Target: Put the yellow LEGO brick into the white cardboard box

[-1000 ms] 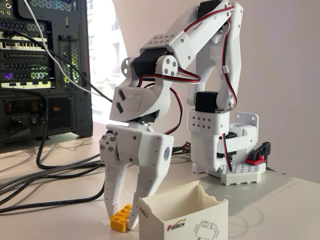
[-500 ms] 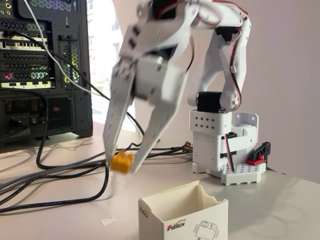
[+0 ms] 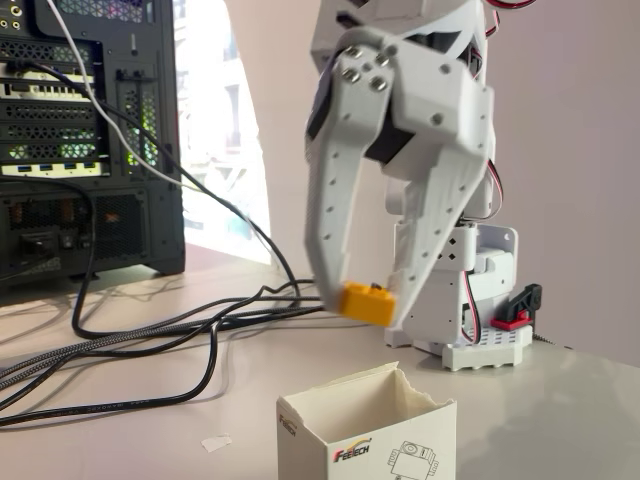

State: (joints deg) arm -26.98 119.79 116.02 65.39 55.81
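1. The white gripper (image 3: 362, 302) hangs in the air above the white cardboard box (image 3: 368, 432), its two fingers pointing down and clenched on the yellow LEGO brick (image 3: 367, 302); the brick sits between the fingertips, clear of the table (image 3: 130, 440).
2. The yellow LEGO brick is held above the box's open top, well apart from its rim and roughly over the box's middle; it is tilted, its right end lower than its left.
3. The white cardboard box stands upright on the table at the lower edge of the fixed view; its top edge is torn and uneven, and its front carries a red-and-black logo and a grey robot line drawing.
4. A small scrap of white paper (image 3: 216, 441) lies on the table just left of the box.
5. Behind the box, the arm's white base (image 3: 470, 300) stands on the table, with a red-and-black clamp (image 3: 517, 306) at its right side.
6. Left of the box and farther back, black cables (image 3: 150, 345) run across the table toward a black computer case (image 3: 85, 140).
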